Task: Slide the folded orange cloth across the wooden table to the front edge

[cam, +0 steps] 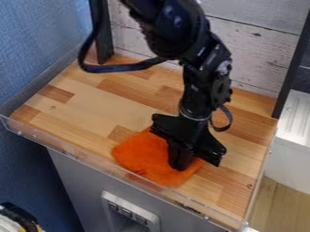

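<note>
My tool (180,166) was at the orange cloth (138,155), nearly closed; light and limp, it seemed best pinched near the middle.

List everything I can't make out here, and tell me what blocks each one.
- Camera view: part of the orange cloth, hidden behind the claw.
- Camera view: whether the claw grips the cloth; its own dark body hides the contact.
- Camera view: the upper end of the arm, cut off by the top edge.
- Camera view: the rest of the black-and-white object, cut off by the lower-left corner.
</note>
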Controlling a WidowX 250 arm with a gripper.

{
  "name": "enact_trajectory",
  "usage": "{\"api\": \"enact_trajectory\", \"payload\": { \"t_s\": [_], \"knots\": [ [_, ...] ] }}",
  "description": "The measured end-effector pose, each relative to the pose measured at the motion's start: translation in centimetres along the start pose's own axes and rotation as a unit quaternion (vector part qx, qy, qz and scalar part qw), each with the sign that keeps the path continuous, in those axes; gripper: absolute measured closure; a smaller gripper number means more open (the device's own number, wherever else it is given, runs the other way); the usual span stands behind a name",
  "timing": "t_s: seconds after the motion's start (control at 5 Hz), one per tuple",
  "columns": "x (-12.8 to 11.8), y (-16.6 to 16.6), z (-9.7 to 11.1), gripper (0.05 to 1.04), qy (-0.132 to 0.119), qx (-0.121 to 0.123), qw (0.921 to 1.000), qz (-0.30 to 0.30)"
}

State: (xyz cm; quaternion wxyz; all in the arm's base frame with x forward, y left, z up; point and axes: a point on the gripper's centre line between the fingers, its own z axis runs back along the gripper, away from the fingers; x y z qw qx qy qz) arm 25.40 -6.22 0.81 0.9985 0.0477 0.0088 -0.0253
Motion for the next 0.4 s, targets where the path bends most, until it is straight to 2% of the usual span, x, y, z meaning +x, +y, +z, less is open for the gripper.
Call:
{"api": "enact_trajectory", "payload": {
  "t_s": [0.2,0.4],
  "knots": [
    [0.4,-0.67,0.05,0.998,0.015,-0.013,0.9998,-0.007],
    [0.05,-1.27,0.48,0.845,0.036,-0.031,0.9987,-0.02]
  ]
}}
